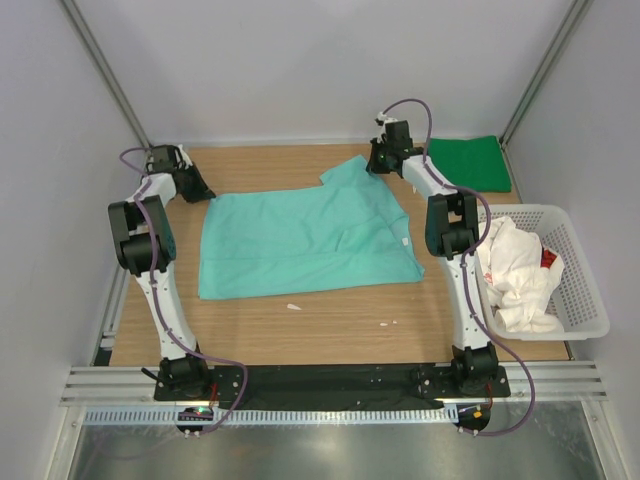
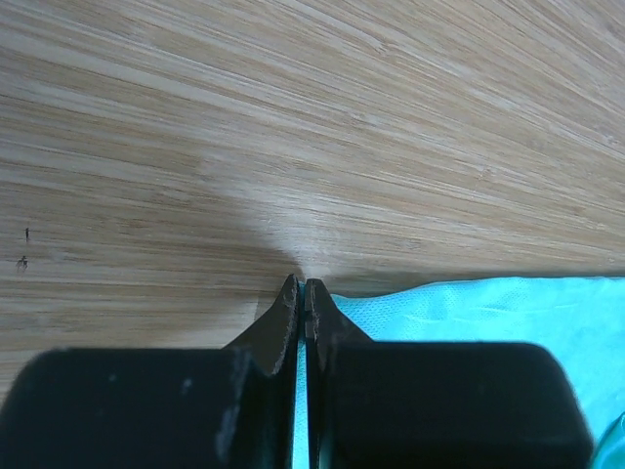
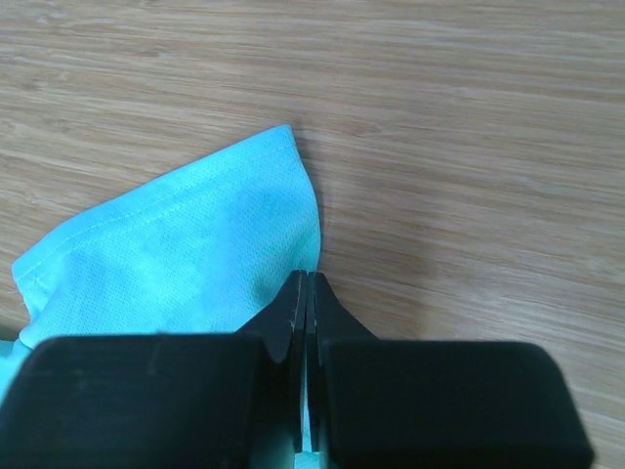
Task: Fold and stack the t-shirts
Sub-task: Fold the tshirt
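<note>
A mint-teal t-shirt [image 1: 300,240] lies spread flat on the wooden table. My left gripper [image 1: 205,192] is at the shirt's far left corner, shut on its edge; in the left wrist view the jaws [image 2: 304,283] meet with a strip of teal fabric [image 2: 469,308] pinched between them. At the far right sleeve, my right gripper [image 1: 375,165] is shut on the cloth too; the right wrist view shows its fingertips [image 3: 307,277] clamped on the sleeve [image 3: 195,254]. A dark green t-shirt [image 1: 468,162] lies folded at the far right corner. A white t-shirt [image 1: 515,275] is crumpled in the basket.
The white lattice basket [image 1: 590,300] stands at the right edge of the table, beside the right arm. Two small white scraps [image 1: 293,306] lie on the wood in front of the teal shirt. Grey walls close in the far and side edges.
</note>
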You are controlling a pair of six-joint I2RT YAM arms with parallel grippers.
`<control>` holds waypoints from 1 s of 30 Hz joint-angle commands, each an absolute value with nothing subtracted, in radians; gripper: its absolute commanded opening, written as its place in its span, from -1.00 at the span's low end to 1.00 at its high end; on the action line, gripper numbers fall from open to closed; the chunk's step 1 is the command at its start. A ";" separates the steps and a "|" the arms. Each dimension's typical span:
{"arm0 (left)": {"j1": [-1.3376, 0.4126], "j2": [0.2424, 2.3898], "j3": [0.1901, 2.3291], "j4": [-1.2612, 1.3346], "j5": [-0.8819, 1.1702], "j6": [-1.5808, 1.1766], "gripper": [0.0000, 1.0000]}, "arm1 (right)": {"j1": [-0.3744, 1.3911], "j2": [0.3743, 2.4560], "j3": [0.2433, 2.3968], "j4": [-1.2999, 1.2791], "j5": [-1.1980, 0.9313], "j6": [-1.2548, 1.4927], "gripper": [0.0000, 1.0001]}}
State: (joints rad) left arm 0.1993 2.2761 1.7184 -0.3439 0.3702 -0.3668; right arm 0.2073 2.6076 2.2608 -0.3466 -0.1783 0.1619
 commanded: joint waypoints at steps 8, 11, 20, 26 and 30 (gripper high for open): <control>0.196 2.212 1.793 -0.417 0.353 -0.376 -1.00 | 0.184 2.467 2.257 -0.396 -0.163 0.204 -0.98; 0.198 2.189 1.786 -0.422 0.350 -0.382 -1.00 | 0.183 2.418 2.210 -0.376 -0.160 0.206 -0.98; 0.196 2.137 1.766 -0.451 0.331 -0.394 -1.00 | 0.179 2.372 2.215 -0.397 -0.189 0.232 -0.97; 0.196 2.077 1.735 -0.492 0.307 -0.411 -1.00 | 0.179 2.287 2.139 -0.439 -0.193 0.275 -0.98; 0.196 2.025 1.683 -0.514 0.298 -0.437 -1.00 | 0.178 2.214 2.070 -0.485 -0.170 0.290 -0.98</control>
State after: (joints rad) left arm 0.1982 2.1143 1.7096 -0.4828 0.3172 -0.4126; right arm 0.1799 2.3405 2.0972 -0.4530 -0.1841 0.2630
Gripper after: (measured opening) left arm 0.008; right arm 0.026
